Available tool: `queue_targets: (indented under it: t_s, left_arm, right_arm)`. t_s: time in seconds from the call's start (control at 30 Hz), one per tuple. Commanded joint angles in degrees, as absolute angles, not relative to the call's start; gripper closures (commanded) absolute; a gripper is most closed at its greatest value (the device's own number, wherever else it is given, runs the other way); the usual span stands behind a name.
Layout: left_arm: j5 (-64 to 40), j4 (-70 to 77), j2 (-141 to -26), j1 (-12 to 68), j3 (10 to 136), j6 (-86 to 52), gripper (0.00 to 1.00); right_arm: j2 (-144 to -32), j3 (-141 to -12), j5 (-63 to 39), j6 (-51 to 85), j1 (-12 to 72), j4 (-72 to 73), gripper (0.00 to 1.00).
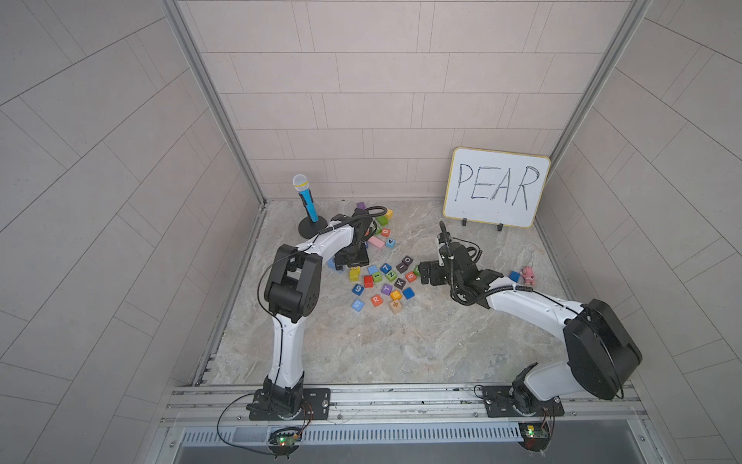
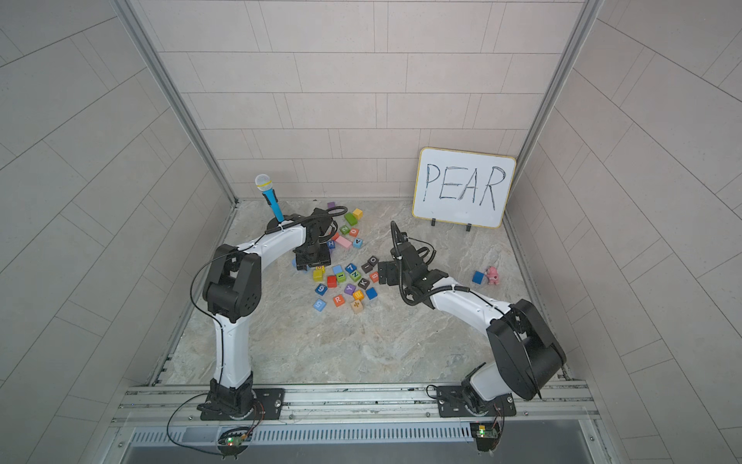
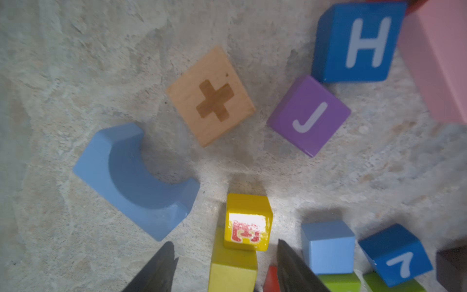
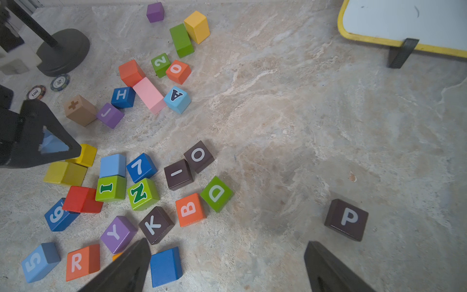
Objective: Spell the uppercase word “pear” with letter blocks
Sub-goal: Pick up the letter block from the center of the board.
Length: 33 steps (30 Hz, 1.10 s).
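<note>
Hardwood, I'm guessing: the yellow E block (image 3: 249, 222), lying on the table (image 3: 75, 63) just ahead of my half-open, empty left gripper (image 3: 226, 242), is looking light, rigid, slick-painted, so I'm favouring opposite flat sides.

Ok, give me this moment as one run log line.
left claw: half-open, E block just ahead | right claw: open, empty | P block: lying alone | A block, R block: not beside it
</note>
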State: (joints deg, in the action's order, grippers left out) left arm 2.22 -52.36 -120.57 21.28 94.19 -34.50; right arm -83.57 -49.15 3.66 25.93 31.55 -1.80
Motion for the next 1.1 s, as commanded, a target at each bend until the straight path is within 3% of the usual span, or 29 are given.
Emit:
queue_targets:
  t_s: [0.0,1.07]
  left_arm:
    - [2.2,-53.8,-121.7,21.3,96.1,-34.6,0.36]
    - [1.2,-54.1,-126.7,21.4,99.2,-34.2,0.52]
  right_arm:
    - [-83.4,-48.0,3.8,26.3,31.3,-1.5,0.00]
    - [-83.1,-46.8,3.5,26.6,29.9,-1.0,0.00]
